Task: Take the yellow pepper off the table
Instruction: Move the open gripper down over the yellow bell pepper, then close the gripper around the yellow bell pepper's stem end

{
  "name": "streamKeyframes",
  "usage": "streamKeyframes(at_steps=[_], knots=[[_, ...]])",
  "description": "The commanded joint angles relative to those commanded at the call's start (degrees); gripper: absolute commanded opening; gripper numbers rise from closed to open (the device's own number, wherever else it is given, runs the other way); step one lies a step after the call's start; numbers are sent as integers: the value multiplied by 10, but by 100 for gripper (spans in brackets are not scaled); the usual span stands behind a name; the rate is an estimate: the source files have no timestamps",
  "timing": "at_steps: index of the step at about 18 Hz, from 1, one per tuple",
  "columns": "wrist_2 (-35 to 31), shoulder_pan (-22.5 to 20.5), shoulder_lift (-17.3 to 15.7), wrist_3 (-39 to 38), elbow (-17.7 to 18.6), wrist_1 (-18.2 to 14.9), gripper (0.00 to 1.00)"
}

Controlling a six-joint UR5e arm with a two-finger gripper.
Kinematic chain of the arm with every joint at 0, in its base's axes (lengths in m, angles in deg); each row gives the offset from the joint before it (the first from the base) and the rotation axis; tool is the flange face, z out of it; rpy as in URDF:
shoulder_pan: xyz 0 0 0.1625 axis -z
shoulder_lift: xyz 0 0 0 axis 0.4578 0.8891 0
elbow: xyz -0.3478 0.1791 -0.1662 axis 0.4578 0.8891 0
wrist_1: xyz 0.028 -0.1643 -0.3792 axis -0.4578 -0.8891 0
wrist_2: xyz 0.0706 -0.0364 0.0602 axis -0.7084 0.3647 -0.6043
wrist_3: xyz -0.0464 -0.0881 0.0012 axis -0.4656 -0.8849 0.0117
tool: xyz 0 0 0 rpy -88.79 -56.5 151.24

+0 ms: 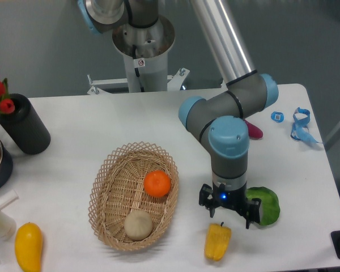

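Observation:
The yellow pepper (217, 242) lies on the white table (158, 119) near its front edge, right of the basket, with its short stem pointing up. My gripper (229, 214) hangs just above and slightly right of it, fingers pointing down and spread apart with nothing between them. The left finger (206, 204) stands over the pepper's top. The arm's wrist hides part of the leafy green behind it.
A wicker basket (110, 175) holds an orange (157, 183) and a pale round thing (138, 225). A green leafy vegetable (266, 205) lies right of the gripper. A smooth yellow fruit (28, 246) sits front left. A black cylinder (24, 124) with red flowers stands far left.

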Motion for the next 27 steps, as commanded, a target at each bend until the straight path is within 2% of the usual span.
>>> streamKeyframes(at_steps=[6,10,27], knots=[[6,3,5,-2,10,0,100],[6,7,18,-3,3,0,100],[7,6,31,-1,-7,0,100]])
